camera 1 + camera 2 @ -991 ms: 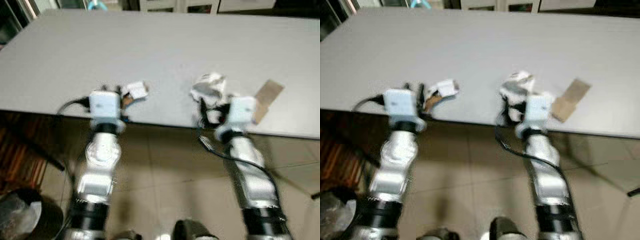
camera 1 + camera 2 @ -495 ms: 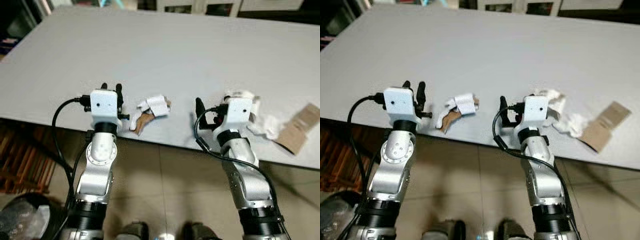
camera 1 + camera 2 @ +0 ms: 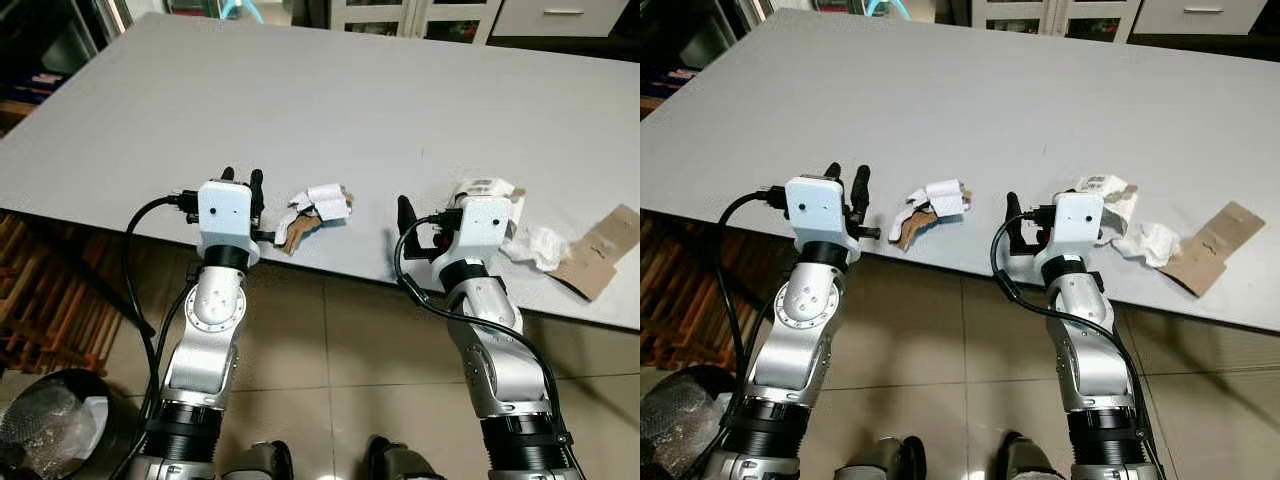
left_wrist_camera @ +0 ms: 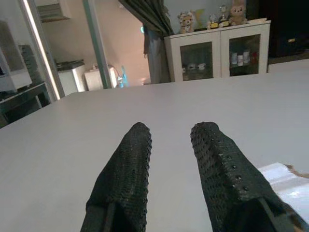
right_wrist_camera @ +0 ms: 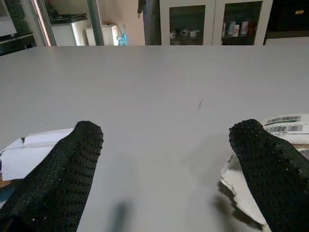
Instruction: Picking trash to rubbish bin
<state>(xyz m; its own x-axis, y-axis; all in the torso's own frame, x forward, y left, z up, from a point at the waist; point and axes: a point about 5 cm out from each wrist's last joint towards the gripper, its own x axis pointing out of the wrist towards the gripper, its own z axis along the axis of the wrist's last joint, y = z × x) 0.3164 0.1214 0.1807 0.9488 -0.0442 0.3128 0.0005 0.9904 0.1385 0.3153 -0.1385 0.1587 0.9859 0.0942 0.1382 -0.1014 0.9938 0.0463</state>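
the head camera has settled since a second ago; the blur is gone and the whole picture has shifted, so that was my own stepping and bending, not the trash moving. half a second back both arms were already posed at the table edge, and they hold the same pose now. i read that as the approach being finished and the first pick about to start, with nothing yet lifted.

closest to me, down by my left arm, the rubbish bin [image 3: 55, 425] sits on the floor with a crinkled liner in it.

at the table [image 3: 330, 110] edge, my left gripper [image 3: 241, 184] has its fingers only a little apart, nothing between them. the scrap of white paper and brown card [image 3: 312, 209] lies just beside it on its inner side, at fingertip level; its white corner also shows next to one finger in the wrist view [image 4: 285, 176].

my right gripper [image 5: 169, 169] is spread wide and empty. the crumpled white wrapper with a barcode label [image 3: 1108, 195] is just beside its outer finger, not between the fingers. past it lies a small white wad [image 3: 1152, 242], then a flat brown cardboard piece [image 3: 1212, 246] farther out.

the paper all looks light and crushable, so i expect it to slide if nudged.
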